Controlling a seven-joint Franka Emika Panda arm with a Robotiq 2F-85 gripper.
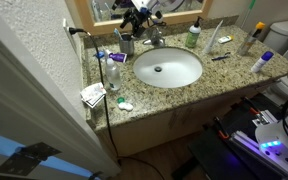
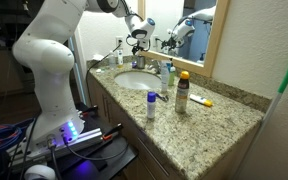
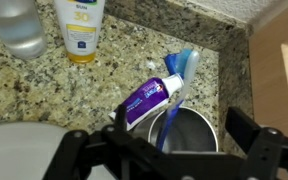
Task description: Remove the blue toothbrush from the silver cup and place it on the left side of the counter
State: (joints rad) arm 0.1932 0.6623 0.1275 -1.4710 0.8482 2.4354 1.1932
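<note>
Fingers of the gripper show in the wrist view as two dark prongs spread wide, pinching nothing. The silver cup lies between them in the picture, just beyond the sink rim. We cannot tell whether either finger touches it. One blue toothbrush leans out of the cup, its lower handle hidden inside. One purple-and-white toothpaste tube lies beside it. Farther from the sink stand two bottles, both cut off by the top edge: a sunscreen bottle and a clear bottle. All of them stand on the counter.

In an exterior view the gripper hangs behind the sink, near the faucet. We make out the cup only as a small grey shape below it. The toothbrush shows as a light blue handle sticking out of the cup, and the fingers blur together. One clear bottle stands beside the sink and one green bottle behind it.

In an exterior view the white arm reaches over the sink. The gripper is at the sink's far end and we cannot read its fingers. Two bottles stand nearer us than the sink, a brown one and a small white one.
</note>
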